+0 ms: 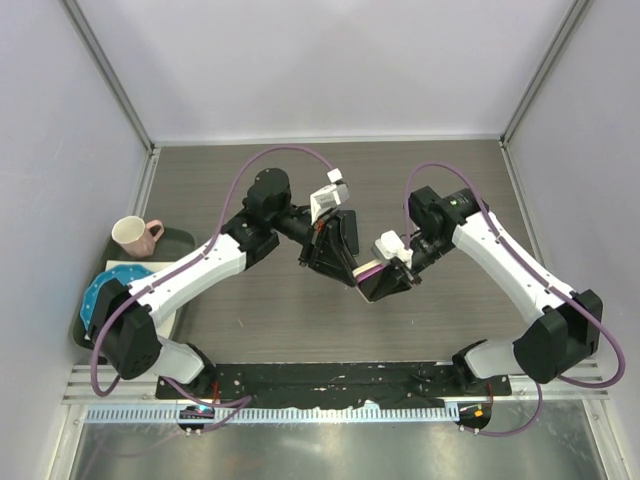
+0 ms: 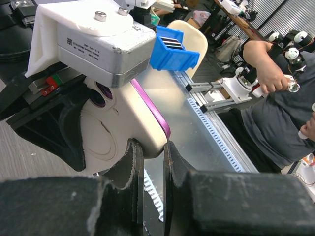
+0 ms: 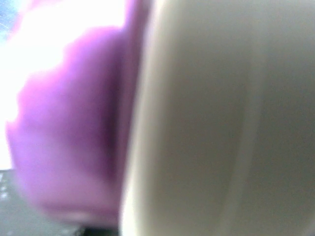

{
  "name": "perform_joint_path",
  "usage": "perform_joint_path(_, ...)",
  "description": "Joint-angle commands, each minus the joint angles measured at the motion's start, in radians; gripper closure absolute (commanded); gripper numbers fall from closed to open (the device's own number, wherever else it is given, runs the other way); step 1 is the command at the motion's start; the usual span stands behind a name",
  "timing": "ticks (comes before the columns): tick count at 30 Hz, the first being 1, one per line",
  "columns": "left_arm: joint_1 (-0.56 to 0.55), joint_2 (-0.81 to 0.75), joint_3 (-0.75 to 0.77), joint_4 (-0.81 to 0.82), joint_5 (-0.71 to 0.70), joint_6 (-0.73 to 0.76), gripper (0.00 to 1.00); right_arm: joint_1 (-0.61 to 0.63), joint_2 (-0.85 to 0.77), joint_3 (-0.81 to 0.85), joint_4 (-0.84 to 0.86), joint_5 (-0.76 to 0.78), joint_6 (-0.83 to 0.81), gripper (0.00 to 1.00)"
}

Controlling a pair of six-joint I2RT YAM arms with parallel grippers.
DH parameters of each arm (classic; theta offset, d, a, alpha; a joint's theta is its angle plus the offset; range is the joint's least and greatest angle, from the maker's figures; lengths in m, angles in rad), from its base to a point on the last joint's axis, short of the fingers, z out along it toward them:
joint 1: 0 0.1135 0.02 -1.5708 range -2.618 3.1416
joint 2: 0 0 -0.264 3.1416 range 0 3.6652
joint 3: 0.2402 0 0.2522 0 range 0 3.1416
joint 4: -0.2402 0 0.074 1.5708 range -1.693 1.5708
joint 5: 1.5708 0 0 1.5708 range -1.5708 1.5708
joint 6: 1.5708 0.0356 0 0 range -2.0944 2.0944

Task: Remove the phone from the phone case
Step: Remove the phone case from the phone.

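Note:
A cream phone case (image 1: 366,270) with the purple phone in it is held above the table's middle, between both grippers. In the left wrist view the phone case (image 2: 118,132) shows its back and lens cut-outs, and the phone (image 2: 155,110) shows as a purple rim. My left gripper (image 2: 151,150) is shut on the case's lower corner, seen from above as the left gripper (image 1: 350,270). My right gripper (image 1: 385,283) clamps the other end. Its fingers are hidden in the right wrist view, which is filled by the blurred case (image 3: 221,123) and purple phone (image 3: 69,137).
A cream mug with a pink handle (image 1: 133,235) stands on a dark tray (image 1: 180,240) at the left, with a blue object (image 1: 105,290) in front of it. Enclosure walls surround the table. Beyond the near rail, a blue bin (image 2: 172,49) and a person (image 2: 275,113).

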Motion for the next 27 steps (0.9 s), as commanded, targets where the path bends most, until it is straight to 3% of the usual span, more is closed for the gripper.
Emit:
perform_joint_path(1, 0.000, 0.035, 0.019, 0.072, -0.237, -0.083, 1.00, 0.044, -0.065, 0.039, -0.026, -0.074, -0.076, 0.99)
perform_joint_path(6, 0.032, 0.029, 0.021, 0.009, -0.333, -0.047, 1.00, 0.043, -0.068, 0.028, -0.026, -0.074, -0.073, 0.99)
perform_joint_path(9, 0.041, 0.024, 0.047, -0.116, -0.384, 0.047, 1.00, 0.046, -0.060, 0.020, -0.025, -0.068, -0.065, 0.99)
perform_joint_path(22, 0.040, -0.008, 0.124, -0.443, -0.700, 0.298, 1.00, 0.044, -0.082, -0.059, 0.279, -0.009, 0.352, 0.99)
perform_joint_path(27, 0.033, -0.009, 0.142, -0.515, -0.835, 0.381, 1.00, 0.046, -0.079, -0.093, 0.316, -0.009, 0.432, 0.99)
